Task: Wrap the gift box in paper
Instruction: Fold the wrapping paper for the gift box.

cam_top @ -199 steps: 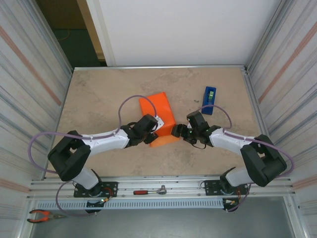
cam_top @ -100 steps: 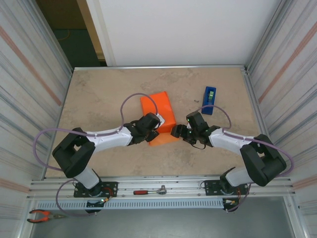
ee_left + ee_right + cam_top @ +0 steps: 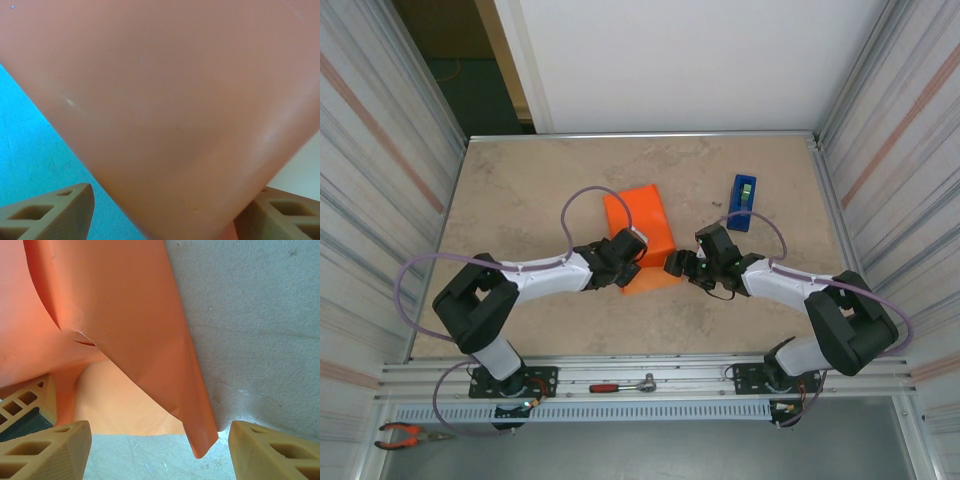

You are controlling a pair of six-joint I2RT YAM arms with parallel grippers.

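Note:
The orange paper lies folded over in the middle of the table, and the gift box is covered by it in the top view. In the right wrist view a pale orange part of the paper shows under a lifted paper flap. My left gripper is at the parcel's near left edge, open, with the paper reaching down between its fingers. My right gripper is at the near right edge, open. The flap's corner hangs between its fingers, touching neither.
A blue tape dispenser stands upright to the back right of the parcel. Metal walls close in the table on both sides. A ratchet tool lies on the near rail and pliers lie at the bottom left.
The left arm's elbow has swung right and its gripper has turned a little. The right arm has held still.

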